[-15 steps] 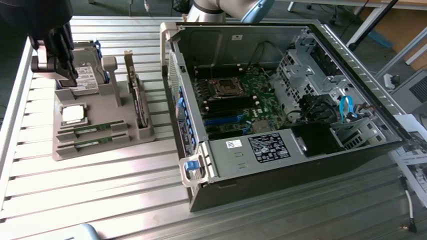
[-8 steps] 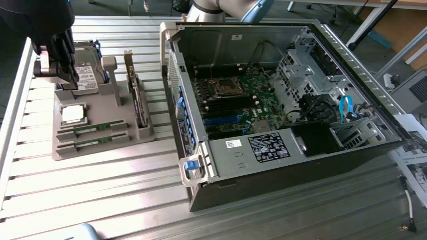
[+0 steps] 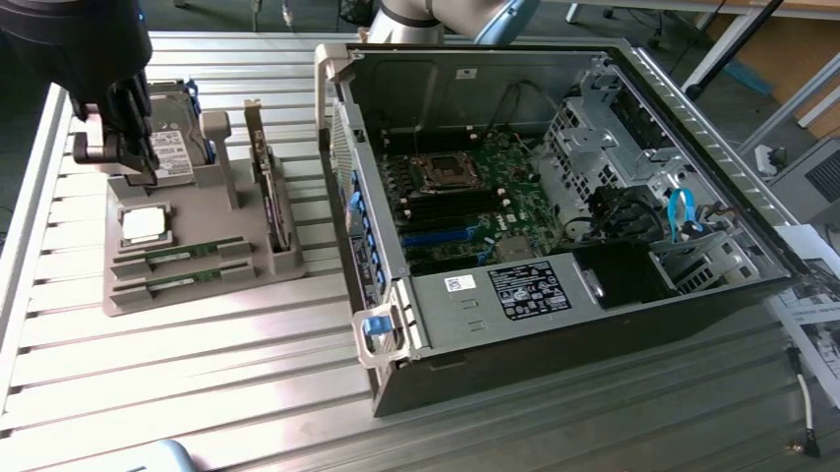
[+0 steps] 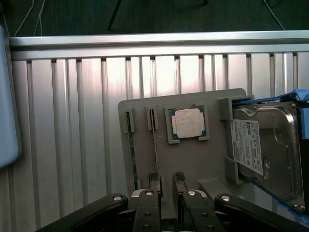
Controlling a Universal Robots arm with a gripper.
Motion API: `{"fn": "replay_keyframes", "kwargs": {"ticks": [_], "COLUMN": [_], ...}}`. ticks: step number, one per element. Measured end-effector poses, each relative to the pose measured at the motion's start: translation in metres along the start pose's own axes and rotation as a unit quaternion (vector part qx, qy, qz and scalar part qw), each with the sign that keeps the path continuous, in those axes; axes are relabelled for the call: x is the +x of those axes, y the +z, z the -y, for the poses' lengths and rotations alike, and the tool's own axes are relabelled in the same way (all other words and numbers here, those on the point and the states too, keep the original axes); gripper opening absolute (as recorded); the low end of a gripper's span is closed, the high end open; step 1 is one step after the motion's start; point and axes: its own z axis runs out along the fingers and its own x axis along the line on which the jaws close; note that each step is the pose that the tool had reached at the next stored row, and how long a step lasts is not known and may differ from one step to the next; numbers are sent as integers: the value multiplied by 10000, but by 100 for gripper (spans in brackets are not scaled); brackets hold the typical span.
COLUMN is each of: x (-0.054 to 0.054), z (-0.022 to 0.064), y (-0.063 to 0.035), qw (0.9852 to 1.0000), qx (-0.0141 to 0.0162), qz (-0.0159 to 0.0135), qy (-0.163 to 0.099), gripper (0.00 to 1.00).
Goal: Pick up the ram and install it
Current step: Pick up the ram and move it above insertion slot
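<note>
Our gripper (image 4: 166, 178), spread and empty, hovered over the ram (image 4: 154, 140) slotted in its tray (image 4: 203, 159) at the pick's approach stage, which we judged demanded squaring onto the thin edge.

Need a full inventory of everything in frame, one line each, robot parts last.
ram sticks: 2, green, in holder tray slots.
processor chip: 1, silver, tray recess beside the sticks.
hard drive: 1, silver, blue rails, on edge in tray.
expansion card: 1, dark, on edge in tray, case side.
holder tray: 1, grey, table, exterior view's left.
computer case: 1, black and grey, open, motherboard exposed, beside tray.
papers: some, white, exterior view's right edge.
table: 1, silver, slatted.
arm: 1, grey, beyond the case.
claw: 1, black, open, above the tray.
</note>
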Motion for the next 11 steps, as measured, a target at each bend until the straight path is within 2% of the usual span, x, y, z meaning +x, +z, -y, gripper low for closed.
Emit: {"fn": "replay_keyframes", "kwargs": {"ticks": [11], "x": [9], "z": [4], "y": [103], "qw": [10000], "qx": [0], "qz": [0], "qy": [0], "gripper": [25]}}
